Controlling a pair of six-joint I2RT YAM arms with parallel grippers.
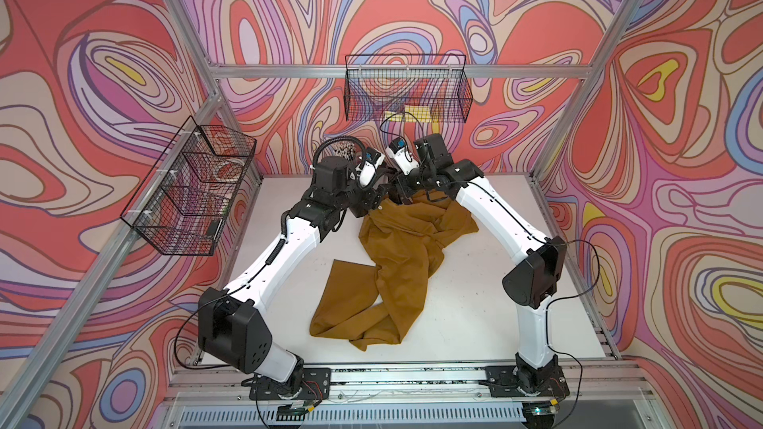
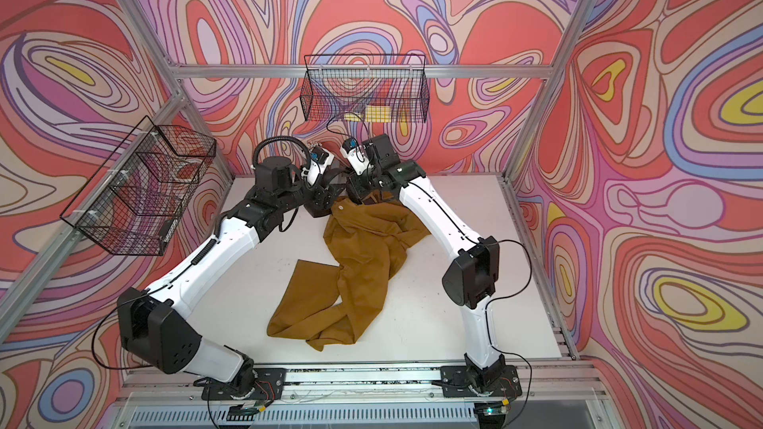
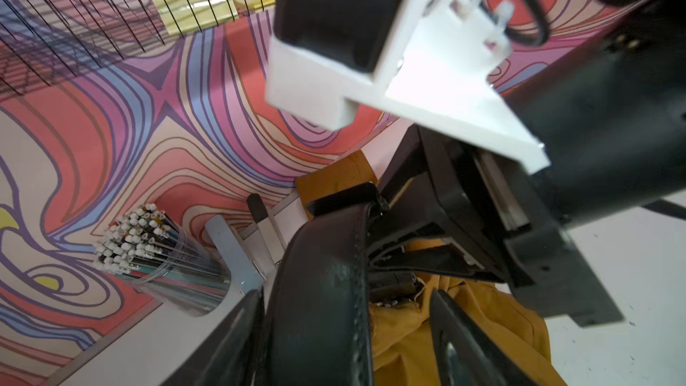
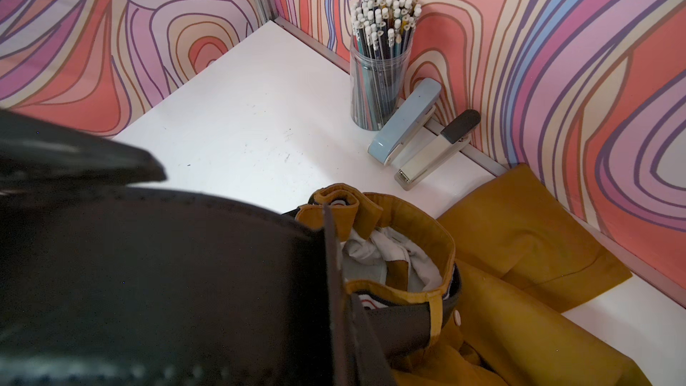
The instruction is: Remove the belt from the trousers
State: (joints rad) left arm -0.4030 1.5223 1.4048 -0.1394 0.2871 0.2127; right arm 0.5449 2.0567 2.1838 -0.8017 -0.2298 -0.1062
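While the right gripper [image 1: 402,196] clamps the belt [image 4: 167,272], the left gripper [image 3: 345,291], jaws apart astride it, should close near the trousers [image 1: 392,266]

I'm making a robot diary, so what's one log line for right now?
left jaws: open around belt | right jaws: shut on belt | trousers: belt through loop

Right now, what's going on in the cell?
Both arms are working at the waistband of the trousers, at the far end of the table. The right gripper looks clamped on the belt. The left gripper is open, its jaws apart on either side of the strap. In the right wrist view the belt runs through a belt loop, so it isn't out yet.
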